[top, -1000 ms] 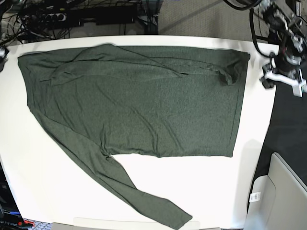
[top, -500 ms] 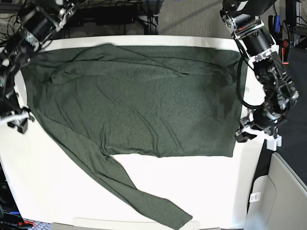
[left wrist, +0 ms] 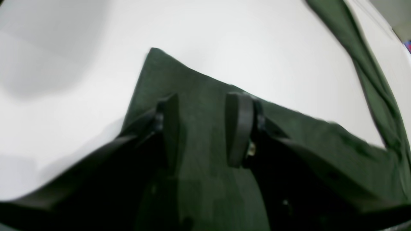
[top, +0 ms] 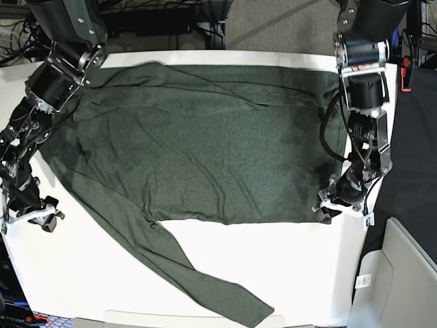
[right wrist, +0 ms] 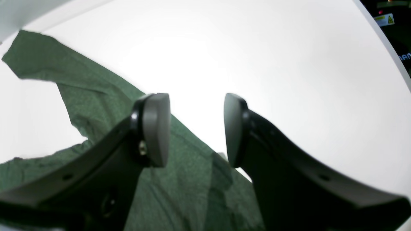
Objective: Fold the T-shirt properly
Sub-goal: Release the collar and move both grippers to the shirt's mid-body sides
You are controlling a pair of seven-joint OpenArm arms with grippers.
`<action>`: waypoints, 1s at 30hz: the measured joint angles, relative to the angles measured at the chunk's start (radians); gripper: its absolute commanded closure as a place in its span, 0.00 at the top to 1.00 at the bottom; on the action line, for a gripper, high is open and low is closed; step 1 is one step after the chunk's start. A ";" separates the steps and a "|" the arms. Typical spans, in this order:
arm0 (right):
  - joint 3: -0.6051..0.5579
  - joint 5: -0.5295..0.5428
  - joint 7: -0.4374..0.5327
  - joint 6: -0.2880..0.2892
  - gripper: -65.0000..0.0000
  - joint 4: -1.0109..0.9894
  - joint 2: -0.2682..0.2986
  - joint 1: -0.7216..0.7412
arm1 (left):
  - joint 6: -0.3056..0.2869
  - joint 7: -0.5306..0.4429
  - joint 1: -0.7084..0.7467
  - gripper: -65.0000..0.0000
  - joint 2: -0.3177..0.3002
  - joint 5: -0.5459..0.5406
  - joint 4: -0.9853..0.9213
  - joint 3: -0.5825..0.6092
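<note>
Shirt notes: T-shirt (top: 205, 150) lies spread flat on the white surface (top: 287, 273), thin, soft, limp. Left gripper (left wrist: 202, 128) and right gripper (right wrist: 196, 128): jaws parted, empty. You should pinch hem corner and shoulder edge.

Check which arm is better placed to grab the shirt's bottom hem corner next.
Left, probably. The left tool sits open right over the T-shirt hem corner at the table edge. The right tool, also open, is over the long sleeve edge on the far side.
</note>
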 measured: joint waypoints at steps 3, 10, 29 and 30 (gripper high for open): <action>0.000 0.000 -0.002 -0.002 0.42 0.000 0.000 -0.002 | -0.003 -0.050 -0.060 0.41 -0.008 -0.004 -0.100 0.003; 0.000 0.003 -0.001 0.000 0.42 0.000 0.001 -0.009 | 0.097 -0.130 -0.126 0.45 -0.008 0.081 -0.275 0.003; 0.000 0.007 0.000 0.001 0.42 0.000 -0.002 -0.009 | 0.148 -0.119 -0.062 0.51 0.061 0.121 -0.164 0.054; 0.000 0.006 -0.001 0.001 0.42 0.000 -0.002 -0.009 | 0.145 -0.121 -0.061 0.50 0.060 0.120 -0.163 0.083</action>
